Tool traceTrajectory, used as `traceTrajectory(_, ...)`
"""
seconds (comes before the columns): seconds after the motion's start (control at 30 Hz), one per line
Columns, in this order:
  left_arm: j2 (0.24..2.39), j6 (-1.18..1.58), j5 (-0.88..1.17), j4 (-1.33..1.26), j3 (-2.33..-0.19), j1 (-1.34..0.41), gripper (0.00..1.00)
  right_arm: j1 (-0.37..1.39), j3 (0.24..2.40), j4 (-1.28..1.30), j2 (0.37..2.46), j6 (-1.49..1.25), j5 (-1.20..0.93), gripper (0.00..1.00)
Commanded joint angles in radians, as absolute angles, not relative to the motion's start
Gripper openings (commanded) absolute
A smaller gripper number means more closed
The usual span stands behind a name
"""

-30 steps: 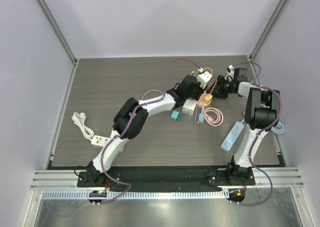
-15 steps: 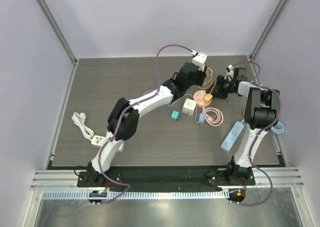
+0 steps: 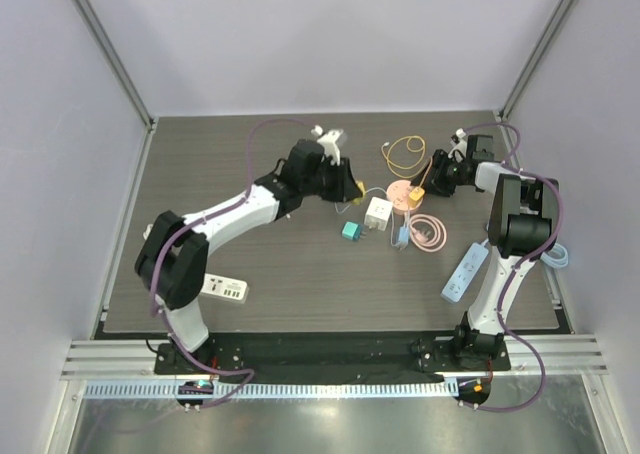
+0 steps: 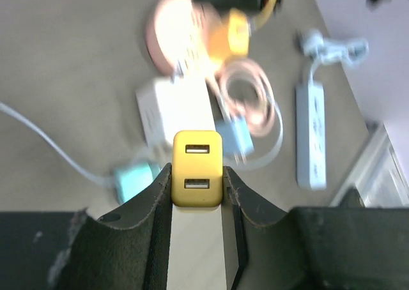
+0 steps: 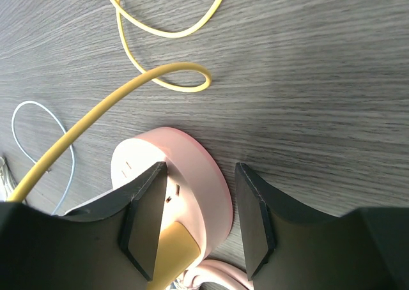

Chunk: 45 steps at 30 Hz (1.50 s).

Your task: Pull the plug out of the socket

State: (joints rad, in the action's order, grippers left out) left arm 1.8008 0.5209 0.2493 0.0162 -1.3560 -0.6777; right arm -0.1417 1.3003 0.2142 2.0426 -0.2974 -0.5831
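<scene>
Left wrist, plug (image 4: pixel 197 168) clamped by left end effector (image 4: pixel 196 178), long axis along fingers (image 4: pixel 155 204)

Soft, even light fills the top view, leaving only faint shadows around the pink socket (image 3: pixel 403 195). In the left wrist view the yellow-faced charger (image 4: pixel 197 168) is sharp, while the socket beyond it is blurred by motion. The right wrist view is crisp: the table (image 5: pixel 300 79) grain behind the socket reads clearly.
</scene>
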Motion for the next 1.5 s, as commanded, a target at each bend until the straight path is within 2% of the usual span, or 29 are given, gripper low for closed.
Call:
traceTrajectory(0.0, 1.712, 0.612, 0.396, 0.045, -1.231, -0.701, 0.04, -0.130, 1.281, 0.279, 2.115, -0.265, -0.476, 0.53)
traceTrajectory(0.27, 1.706, 0.678, 0.385, 0.046, -1.091, -0.706, 0.09, -0.130, 1.276, 0.278, 2.114, -0.265, -0.474, 0.53)
traceTrajectory(0.5, 1.782, 0.690, 0.397, 0.051, -1.101, -0.706, 0.23, -0.129, 1.275, 0.273, 2.118, -0.265, -0.479, 0.53)
traceTrajectory(0.67, 1.818, 0.696, 0.368, 0.058, -1.103, -0.707, 0.29, -0.129, 1.278, 0.272, 2.123, -0.265, -0.482, 0.53)
traceTrajectory(0.77, 1.822, 0.690, 0.344, 0.081, -1.114, -0.709, 0.37, -0.129, 1.279, 0.273, 2.125, -0.267, -0.482, 0.53)
traceTrajectory(0.8, 1.824, 0.686, 0.336, 0.089, -1.117, -0.707, 0.44, -0.129, 1.279, 0.272, 2.125, -0.265, -0.483, 0.53)
traceTrajectory(0.87, 1.824, 0.663, 0.321, 0.106, -1.127, -0.709, 0.47, -0.129, 1.279, 0.272, 2.126, -0.265, -0.483, 0.53)
traceTrajectory(1.0, 1.799, 0.604, 0.264, 0.181, -1.163, -0.709, 0.61, -0.129, 1.278, 0.273, 2.126, -0.264, -0.482, 0.53)
traceTrajectory(1.1, 1.755, 0.552, 0.215, 0.195, -1.205, -0.721, 0.67, -0.129, 1.279, 0.273, 2.126, -0.265, -0.479, 0.53)
traceTrajectory(1.3, 1.739, 0.439, 0.092, 0.187, -1.351, -0.804, 0.68, -0.127, 1.281, 0.272, 2.126, -0.275, -0.480, 0.53)
traceTrajectory(1.47, 1.871, 0.410, 0.095, 0.144, -1.554, -0.839, 0.67, -0.130, 1.279, 0.264, 2.122, -0.291, -0.479, 0.53)
